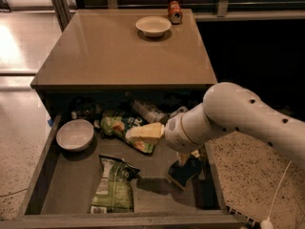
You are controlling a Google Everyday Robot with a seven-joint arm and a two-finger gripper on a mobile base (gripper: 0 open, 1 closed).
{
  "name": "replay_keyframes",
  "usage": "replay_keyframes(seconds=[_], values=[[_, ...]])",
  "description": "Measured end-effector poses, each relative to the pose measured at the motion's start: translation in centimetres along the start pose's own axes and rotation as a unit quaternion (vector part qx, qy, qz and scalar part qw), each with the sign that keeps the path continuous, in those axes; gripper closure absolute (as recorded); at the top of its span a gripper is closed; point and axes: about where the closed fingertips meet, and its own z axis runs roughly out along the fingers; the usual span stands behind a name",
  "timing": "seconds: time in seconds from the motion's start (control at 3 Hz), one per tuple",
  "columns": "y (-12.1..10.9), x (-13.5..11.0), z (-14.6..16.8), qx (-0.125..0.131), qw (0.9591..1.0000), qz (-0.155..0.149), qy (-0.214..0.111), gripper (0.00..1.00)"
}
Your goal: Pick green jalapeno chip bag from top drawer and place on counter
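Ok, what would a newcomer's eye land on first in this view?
First, the big white arm reaching in from the right, its gripper over the back of the open drawer beside a bright green bag. Next, the dark green chip bag lying near the drawer's front, with a white bowl at the drawer's left. On the counter, a second bowl and a can sit at the far edge.

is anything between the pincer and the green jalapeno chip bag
Nothing visible. The pincer is over the brighter green bag deeper in the top drawer; the green jalapeno chip bag lies uncovered nearer the front.
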Motion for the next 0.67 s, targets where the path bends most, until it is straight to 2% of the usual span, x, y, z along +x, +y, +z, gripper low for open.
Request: replay_keyframes(seconds=[0.67], values=[[-0.5, -1.6, 1.3, 0.007, 0.9996, -0.020, -0.021, 0.00]])
